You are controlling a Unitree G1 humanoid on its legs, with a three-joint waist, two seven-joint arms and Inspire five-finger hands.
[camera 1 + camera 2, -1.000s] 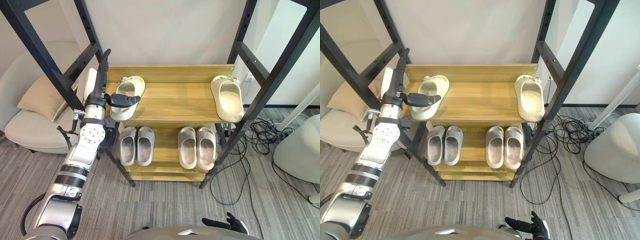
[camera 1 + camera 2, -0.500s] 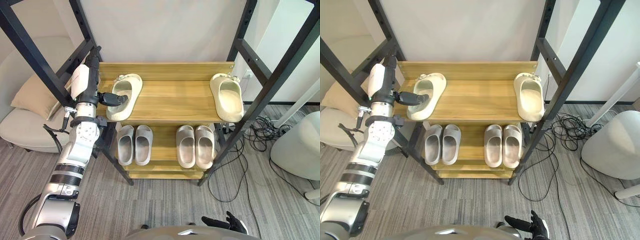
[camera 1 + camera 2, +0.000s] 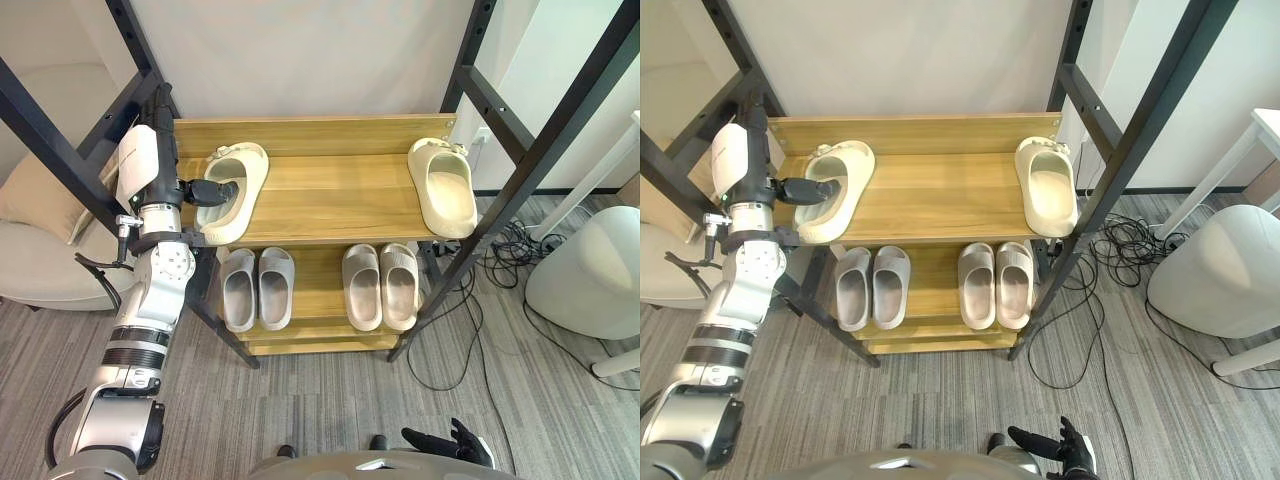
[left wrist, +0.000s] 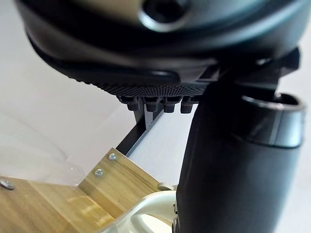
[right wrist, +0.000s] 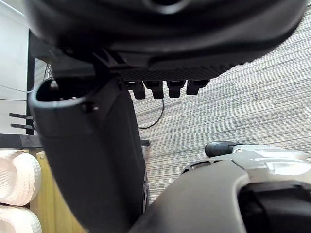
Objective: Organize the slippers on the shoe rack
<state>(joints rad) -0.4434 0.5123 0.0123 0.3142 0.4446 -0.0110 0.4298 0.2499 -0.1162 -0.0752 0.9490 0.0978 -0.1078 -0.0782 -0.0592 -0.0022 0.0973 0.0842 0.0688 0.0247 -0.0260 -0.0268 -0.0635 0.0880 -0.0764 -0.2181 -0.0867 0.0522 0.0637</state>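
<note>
A cream slipper (image 3: 233, 192) lies at the left end of the wooden rack's top shelf (image 3: 330, 205), toe to the back. My left hand (image 3: 158, 190) stands beside it at the shelf's left edge, fingers straight and pointing up, the thumb (image 4: 228, 170) resting in the slipper's opening. A matching cream slipper (image 3: 443, 187) lies at the top shelf's right end. On the lower shelf sit two grey pairs, one left (image 3: 257, 288) and one right (image 3: 380, 286). My right hand (image 3: 452, 440) hangs low over the carpet, fingers relaxed.
Black metal frame bars (image 3: 70, 140) cross in front of the rack on both sides. A beige chair with a cushion (image 3: 30, 200) stands at the left. Cables (image 3: 500, 270) trail on the carpet at the right, near a white rounded seat (image 3: 590, 270).
The whole view has shifted. My left hand has drawn back toward the shelf's left edge, its thumb still at the cream slipper. The right hand has stayed low.
</note>
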